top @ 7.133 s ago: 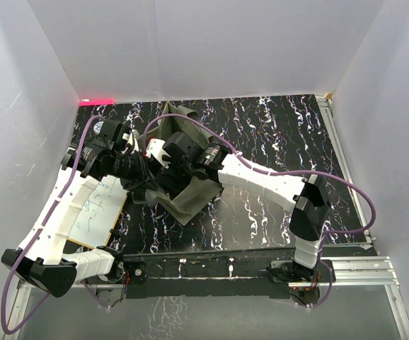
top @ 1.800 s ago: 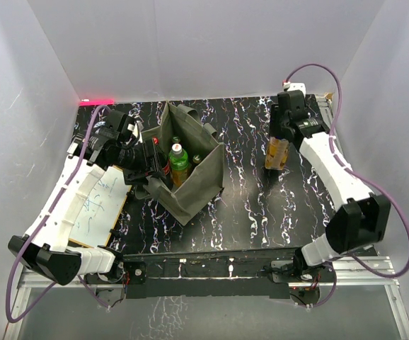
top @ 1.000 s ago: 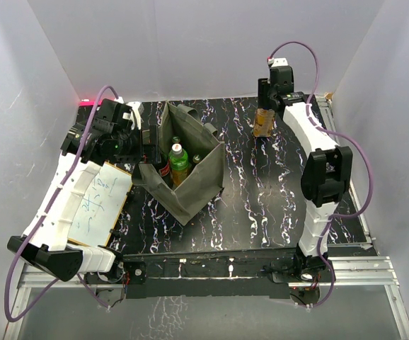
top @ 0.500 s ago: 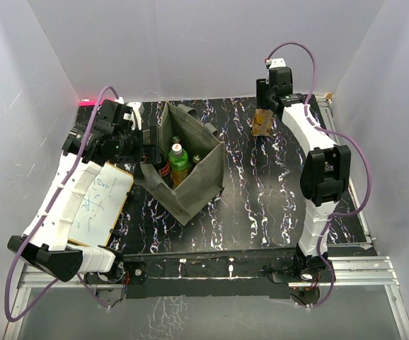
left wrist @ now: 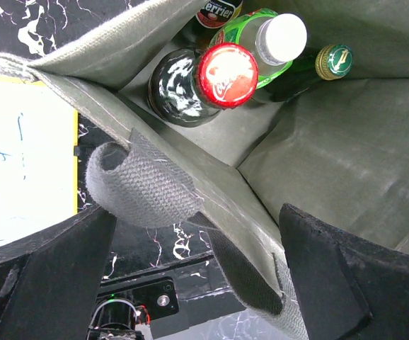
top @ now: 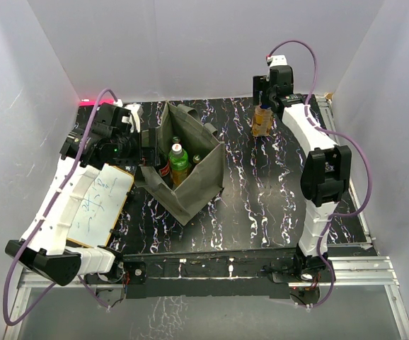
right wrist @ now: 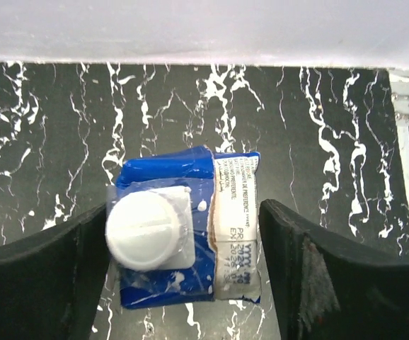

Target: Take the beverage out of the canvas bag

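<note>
One beverage out, more left in the bag.
Top: a carton (top: 262,122) stands on the bench (top: 275,205) beneath the right hand (top: 263,108), well apart from the canvas bag (top: 190,191). Left wrist: the left hand (left wrist: 194,212) is spread wide astride the bag wall, with bottles (left wrist: 226,74) just beyond. Right wrist: fingers parted, flanking the carton.

Your left arm (top: 66,205) and right arm (top: 305,127) are white with black joints. A purple cable (top: 361,161) trails back from each arm's black fingers (right wrist: 35,283).

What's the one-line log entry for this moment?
left gripper open astride canvas bag wall | right gripper around carton standing on table, grip unclear | bottles inside bag
</note>
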`<state>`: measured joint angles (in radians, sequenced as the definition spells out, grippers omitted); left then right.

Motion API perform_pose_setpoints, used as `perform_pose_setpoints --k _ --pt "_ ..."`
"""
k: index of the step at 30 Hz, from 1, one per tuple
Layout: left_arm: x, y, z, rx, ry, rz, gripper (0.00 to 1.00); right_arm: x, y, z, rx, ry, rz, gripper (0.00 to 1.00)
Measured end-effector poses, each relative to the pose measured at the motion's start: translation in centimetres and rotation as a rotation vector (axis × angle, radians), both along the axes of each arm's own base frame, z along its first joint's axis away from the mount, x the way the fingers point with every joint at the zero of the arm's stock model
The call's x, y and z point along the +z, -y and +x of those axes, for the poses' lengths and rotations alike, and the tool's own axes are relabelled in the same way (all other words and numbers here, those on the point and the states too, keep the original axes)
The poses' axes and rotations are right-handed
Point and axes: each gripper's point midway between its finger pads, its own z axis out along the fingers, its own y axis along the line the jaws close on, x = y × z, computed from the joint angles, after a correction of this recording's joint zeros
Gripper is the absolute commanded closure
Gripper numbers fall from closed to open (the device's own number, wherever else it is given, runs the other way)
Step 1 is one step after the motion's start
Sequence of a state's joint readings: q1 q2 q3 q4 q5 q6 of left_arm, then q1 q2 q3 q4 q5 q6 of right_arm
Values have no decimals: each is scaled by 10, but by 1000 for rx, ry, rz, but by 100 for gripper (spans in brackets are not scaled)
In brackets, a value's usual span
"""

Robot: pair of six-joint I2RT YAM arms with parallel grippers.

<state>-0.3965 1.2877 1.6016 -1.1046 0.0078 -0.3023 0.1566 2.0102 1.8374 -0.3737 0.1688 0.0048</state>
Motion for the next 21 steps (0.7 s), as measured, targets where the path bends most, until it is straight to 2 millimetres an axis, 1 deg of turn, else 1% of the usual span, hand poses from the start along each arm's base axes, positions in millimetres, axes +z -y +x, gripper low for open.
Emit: perform_pose_setpoints --k 3,5,7,11,15,19,21 --pt "1 0 -1 0 5 -2 3 11 -1 4 1 41 7 10" --pt "2 0 -1 0 6 -2 3 14 -1 5 1 48 9 5" --pt "1 0 -1 -1 5 -2 3 15 -2 5 -1 49 13 2" --pt "-1 0 -2 -2 0 2 3 16 -4 4 -2 47 37 2" --pt "-1 -1 -2 -1 0 5 3 22 -6 -5 -8 31 65 2" --pt "-2 -1 -2 12 -1 4 3 43 -8 -18 -17 44 113 2" --pt "-1 -1 -2 23 -4 -3 3 54 -10 -29 -17 53 145 2"
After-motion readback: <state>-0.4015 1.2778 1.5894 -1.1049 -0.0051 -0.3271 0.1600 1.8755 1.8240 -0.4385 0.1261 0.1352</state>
